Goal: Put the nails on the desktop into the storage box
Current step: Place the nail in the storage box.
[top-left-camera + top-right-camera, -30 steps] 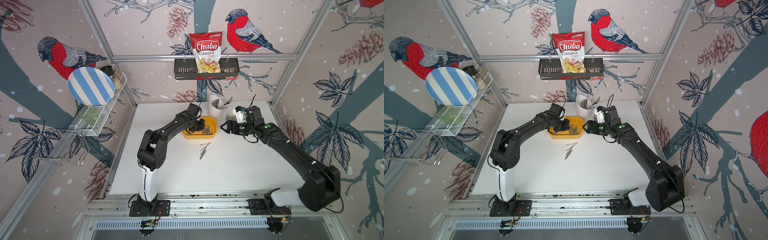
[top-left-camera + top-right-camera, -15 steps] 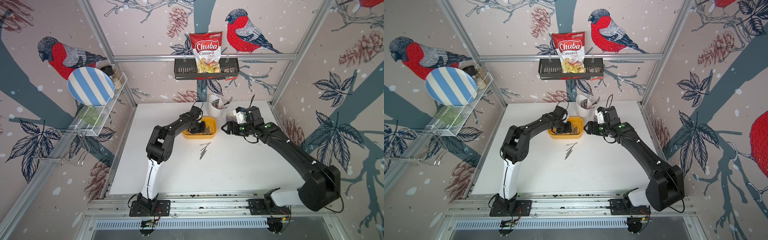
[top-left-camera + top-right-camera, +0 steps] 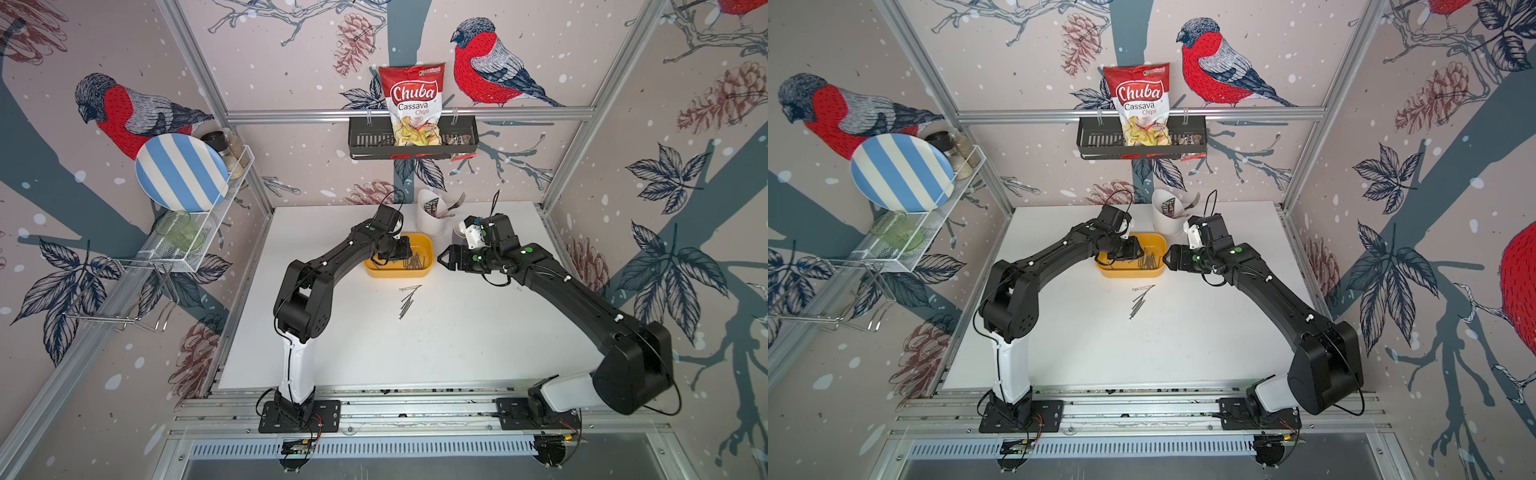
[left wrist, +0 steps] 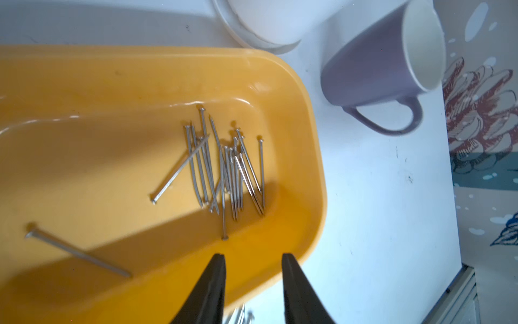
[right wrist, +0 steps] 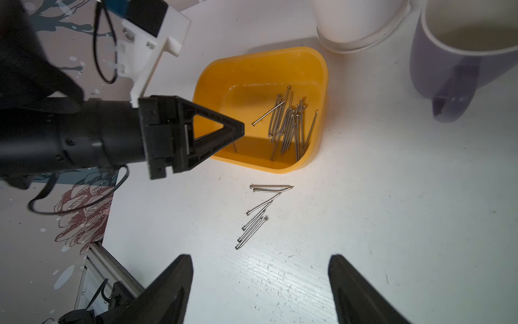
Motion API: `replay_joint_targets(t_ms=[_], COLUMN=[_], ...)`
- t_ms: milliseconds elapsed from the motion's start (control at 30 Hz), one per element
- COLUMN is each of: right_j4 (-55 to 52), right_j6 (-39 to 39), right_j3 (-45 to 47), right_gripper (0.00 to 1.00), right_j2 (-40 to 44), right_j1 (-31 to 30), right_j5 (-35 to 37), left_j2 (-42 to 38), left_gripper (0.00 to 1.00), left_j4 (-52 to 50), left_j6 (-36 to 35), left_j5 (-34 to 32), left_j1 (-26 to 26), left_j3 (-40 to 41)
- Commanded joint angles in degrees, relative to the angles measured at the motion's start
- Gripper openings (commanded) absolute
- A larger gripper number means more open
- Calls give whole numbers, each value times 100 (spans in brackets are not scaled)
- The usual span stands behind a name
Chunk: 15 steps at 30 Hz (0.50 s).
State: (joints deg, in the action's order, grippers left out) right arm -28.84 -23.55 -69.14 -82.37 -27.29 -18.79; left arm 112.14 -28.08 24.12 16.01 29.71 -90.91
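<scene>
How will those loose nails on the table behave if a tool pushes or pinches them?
The loose nails look thin, stiff and round, so a push would probably roll or scatter them on the smooth desktop. Lying flat, they likely offer little to pinch. Several lie bunched, so one pinch may lift a few and drop some.

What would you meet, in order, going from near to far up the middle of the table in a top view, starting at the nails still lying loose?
The loose nails on the desktop → storage box → white cutlery holder → black wire basket holding the chips bag, up on the back wall.
</scene>
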Motion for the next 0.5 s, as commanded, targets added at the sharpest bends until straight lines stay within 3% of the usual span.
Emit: replay_joint_targets(t_ms=[0,233,467], right_j4=[243,464,555], right_j6=[9,-77,-176], right_j3=[82,216,346], right_gripper=[80,80,80], right_j2=[11,-51,14], right_j1=[5,17,-48], right_j5=[-133,-370,-461], left_j2=[-597,-1598,-1517], left_gripper=[39,39,38], left_j4=[-334,-206,43], left_j6=[-294,-244,-194], left_j5=[-546,-1105,-1280], left_j1=[225,875,957], left_j3=[619,2340,2639])
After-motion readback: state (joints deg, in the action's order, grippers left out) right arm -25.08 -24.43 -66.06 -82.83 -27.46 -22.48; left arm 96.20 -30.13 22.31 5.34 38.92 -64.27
